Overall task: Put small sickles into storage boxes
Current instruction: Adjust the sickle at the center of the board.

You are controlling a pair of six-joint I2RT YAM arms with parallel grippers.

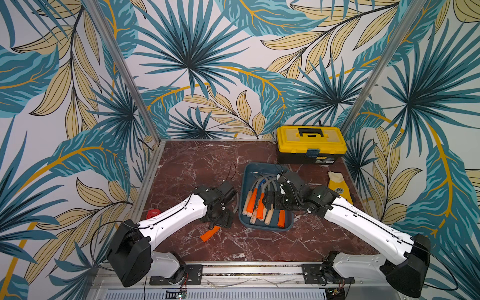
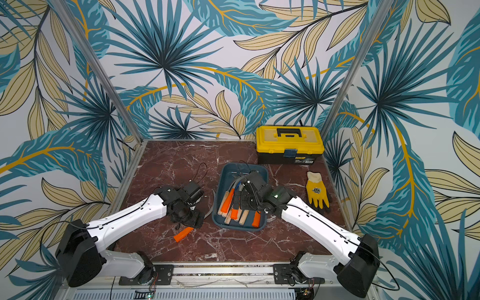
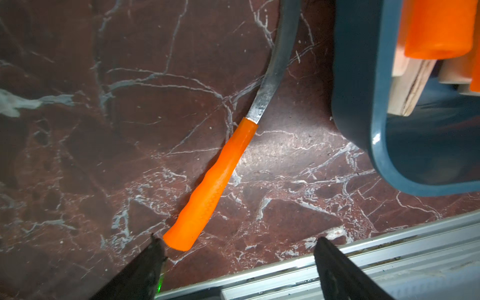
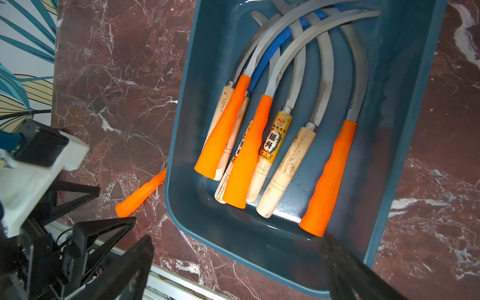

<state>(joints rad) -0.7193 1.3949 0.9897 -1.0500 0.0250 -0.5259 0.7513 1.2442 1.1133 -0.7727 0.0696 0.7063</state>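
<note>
Left wrist view: left pincer [image 3: 239,249] stands open, jaws wide apart, nothing between them. One orange-handled sickle [image 3: 213,187] lies flat on the desk [image 3: 104,130], outside the storage box [image 3: 363,78]. Its handle butt is just beside one fingertip [image 3: 155,254], and its blade curves away close along the box's outer wall.

Right wrist view: right pincer [image 4: 237,240] is open wide above the box's near end, gripping nothing. The other sickles [image 4: 288,168] lie inside the box, handles side by side and partly overlapping, blades crossing, among them one blue blade [image 4: 270,57].

In both top views: yellow toolbox [image 1: 311,145] at the desk's back edge, yellow glove [image 2: 318,192] right of the box.
</note>
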